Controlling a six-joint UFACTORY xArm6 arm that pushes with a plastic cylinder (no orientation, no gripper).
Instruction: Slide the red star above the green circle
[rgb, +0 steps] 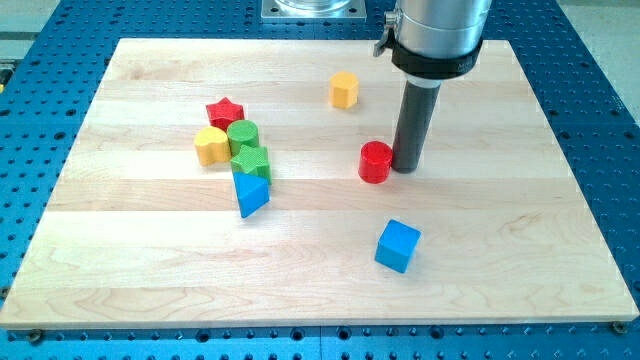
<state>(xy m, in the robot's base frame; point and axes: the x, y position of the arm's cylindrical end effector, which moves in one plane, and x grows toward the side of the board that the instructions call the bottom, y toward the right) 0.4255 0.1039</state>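
Observation:
The red star (225, 111) lies in the board's left half, touching the top left of the green circle (243, 135). A yellow block (211, 146) touches the circle's left side. A second green block (251, 161) sits just below the circle, and a blue triangle (250, 192) lies below that. My tip (406, 166) rests at the centre right of the board, touching the right side of a red cylinder (376, 162). The tip is far to the right of the red star.
A yellow hexagonal block (344, 89) sits near the view's top centre. A blue cube (398, 245) lies toward the view's bottom, below the red cylinder. The wooden board (320, 300) rests on a blue perforated table.

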